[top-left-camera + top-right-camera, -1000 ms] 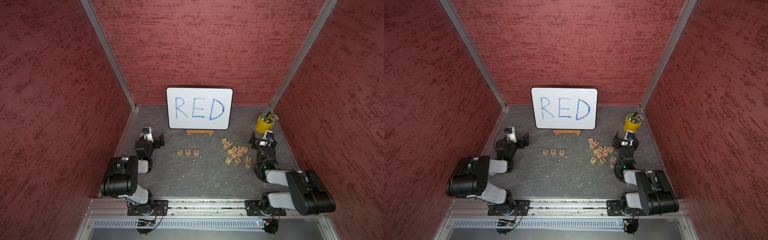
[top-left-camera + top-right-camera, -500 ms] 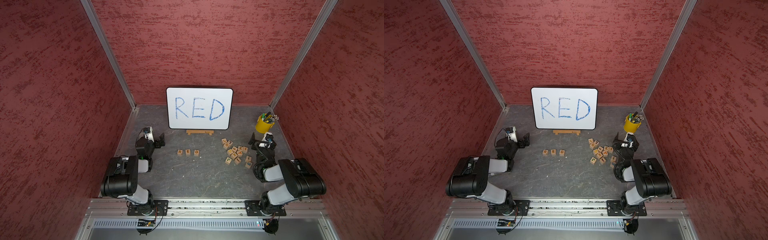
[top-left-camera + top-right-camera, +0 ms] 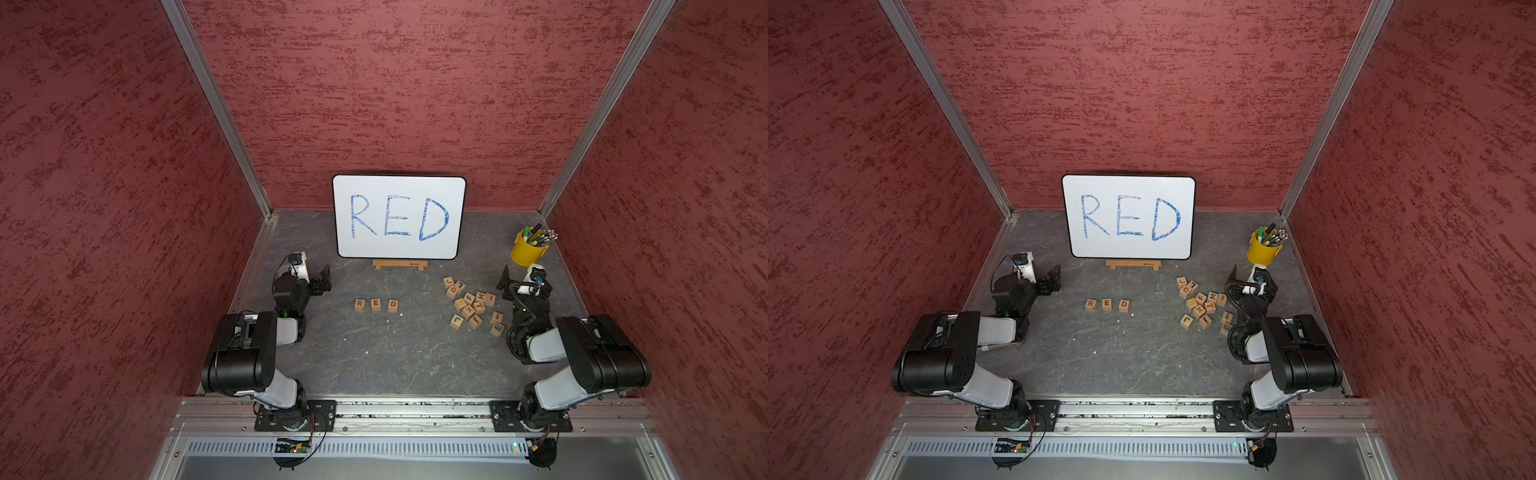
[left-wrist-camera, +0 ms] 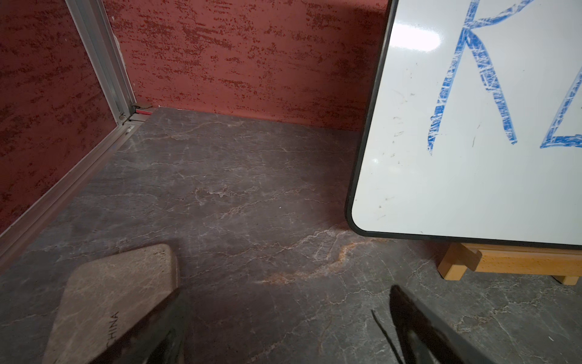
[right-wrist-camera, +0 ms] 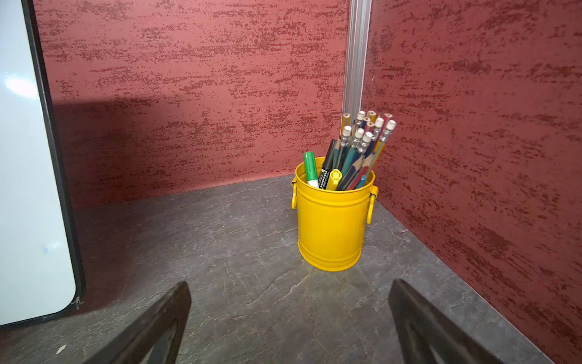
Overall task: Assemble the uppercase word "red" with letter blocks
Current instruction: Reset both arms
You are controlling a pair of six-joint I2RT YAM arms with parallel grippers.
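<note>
Three light-wood letter blocks stand in a row on the grey floor before the whiteboard: R [image 3: 360,304], E [image 3: 375,304] and D [image 3: 393,305], seen in both top views, R [image 3: 1090,305] leftmost. They read RED with small gaps between them. My left gripper [image 3: 325,282] rests low, left of the row and apart from it, open and empty [image 4: 283,283]. My right gripper [image 3: 525,282] sits at the far right beside the loose pile, open and empty [image 5: 289,283], facing the yellow cup. Neither wrist view shows the blocks.
A white board [image 3: 399,216] with blue RED leans on a wooden stand [image 3: 400,264] at the back. Several loose blocks [image 3: 469,305], one a blue E [image 3: 497,329], lie right of centre. A yellow cup [image 5: 332,220] of pens stands in the back right corner. Red walls enclose three sides.
The right arm's elbow has drawn in toward the back and its gripper has edged slightly left. The left arm and the three blocks have not moved.
</note>
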